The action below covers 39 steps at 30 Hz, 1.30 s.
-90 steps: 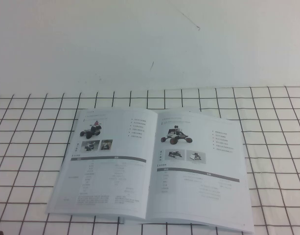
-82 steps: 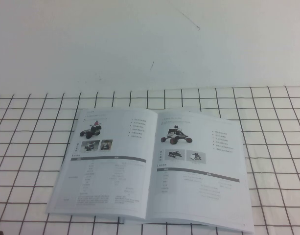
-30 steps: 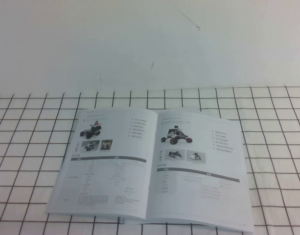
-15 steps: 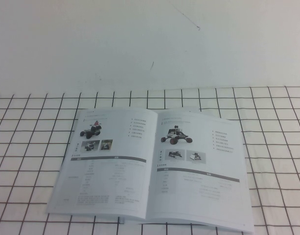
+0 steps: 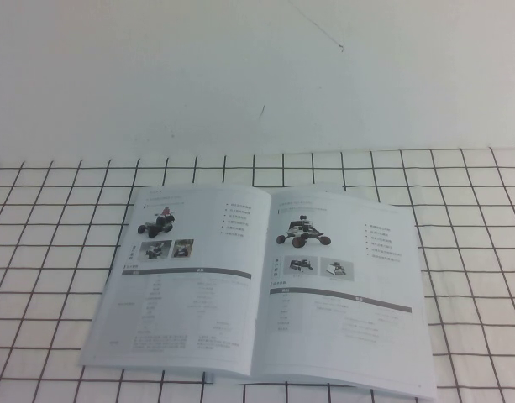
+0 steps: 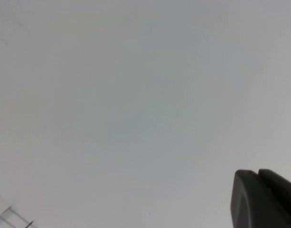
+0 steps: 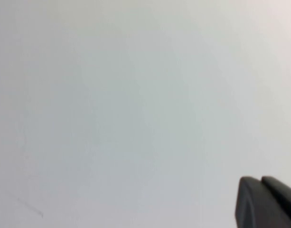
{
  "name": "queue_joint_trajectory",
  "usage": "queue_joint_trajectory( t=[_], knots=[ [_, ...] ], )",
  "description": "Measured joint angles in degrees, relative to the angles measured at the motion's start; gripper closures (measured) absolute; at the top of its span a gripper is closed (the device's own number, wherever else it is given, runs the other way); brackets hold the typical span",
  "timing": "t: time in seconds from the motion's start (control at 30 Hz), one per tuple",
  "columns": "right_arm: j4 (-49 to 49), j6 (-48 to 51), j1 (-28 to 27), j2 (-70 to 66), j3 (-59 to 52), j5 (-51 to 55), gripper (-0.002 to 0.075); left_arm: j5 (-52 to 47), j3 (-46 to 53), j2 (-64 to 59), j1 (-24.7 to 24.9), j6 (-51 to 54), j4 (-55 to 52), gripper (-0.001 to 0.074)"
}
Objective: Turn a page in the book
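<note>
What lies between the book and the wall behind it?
In the high view, only bare grid cloth lies between the book and the wall. Neither gripper appears there.

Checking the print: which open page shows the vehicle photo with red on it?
The left page of the book; its vehicle photo has a red spot, the right page's doesn't.

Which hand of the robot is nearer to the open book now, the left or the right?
Cannot tell. Neither hand shows in the high view with the book; the left hand and the right hand each face only blank white surface.
</note>
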<state>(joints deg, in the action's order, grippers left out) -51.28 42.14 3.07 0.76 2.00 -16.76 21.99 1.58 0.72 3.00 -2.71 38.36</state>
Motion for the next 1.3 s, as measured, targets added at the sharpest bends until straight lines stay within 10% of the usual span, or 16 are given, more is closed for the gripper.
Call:
queue_joint_trajectory(
  t=[0.37,0.63,0.97,1.3],
  knots=[
    [30.5,-14.0,0.0,0.0,23.4,0.0,0.0728,-3.7,-18.9,0.0,0.0,-2.6,-17.8,0.0737],
    [48.0,-25.7,0.0,-5.3,38.1,10.2,0.0728,-26.1,-38.0,-4.3,0.0,-1.7,-25.6,0.0737],
    [48.3,-26.8,0.0,-27.0,44.1,42.8,0.0728,-59.5,-46.6,-18.7,0.0,4.5,-27.6,0.0737],
    [33.4,-27.0,0.3,-37.6,43.7,46.9,0.0728,-75.3,-46.6,-26.5,0.0,4.5,-23.3,0.0737]
  ],
)
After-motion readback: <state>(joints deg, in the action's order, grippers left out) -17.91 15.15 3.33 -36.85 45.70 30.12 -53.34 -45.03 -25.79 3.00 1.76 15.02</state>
